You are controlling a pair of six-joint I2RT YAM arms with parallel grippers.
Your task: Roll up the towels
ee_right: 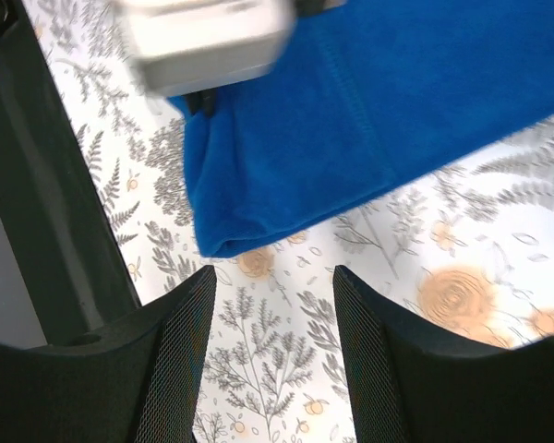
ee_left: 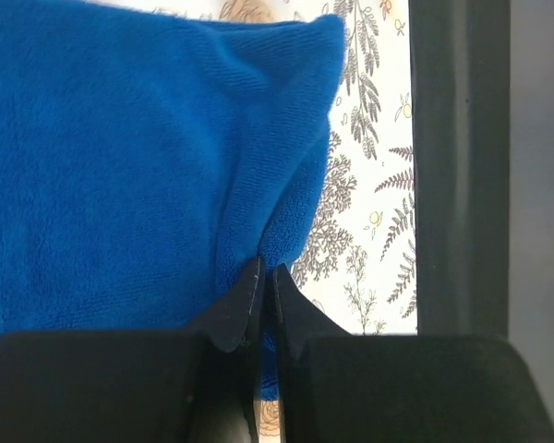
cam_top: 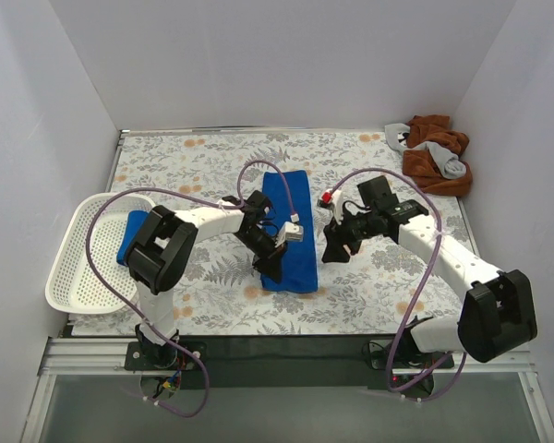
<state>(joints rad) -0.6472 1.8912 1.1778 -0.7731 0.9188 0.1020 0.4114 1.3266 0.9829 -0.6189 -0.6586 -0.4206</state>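
In the top external view, a blue towel [cam_top: 286,231] is seen laid flat as a long strip in the middle of the floral worktop [cam_top: 379,295], running from far to near. Its near end is met by the left end effector [cam_top: 270,263]. In the left wrist view, the fingers [ee_left: 245,305] are drawn almost together, and a raised fold of the towel's edge [ee_left: 258,212] is pinched between them. The right end effector [cam_top: 332,247] is held just to the right of the towel's near corner. In the right wrist view its fingers [ee_right: 180,351] are spread wide over bare worktop, with nothing between them. A white basket [cam_top: 74,268] is placed at the left edge, and a second blue towel [cam_top: 129,238] lies inside it. Brown and grey cloths [cam_top: 436,152] are heaped in the far right corner.
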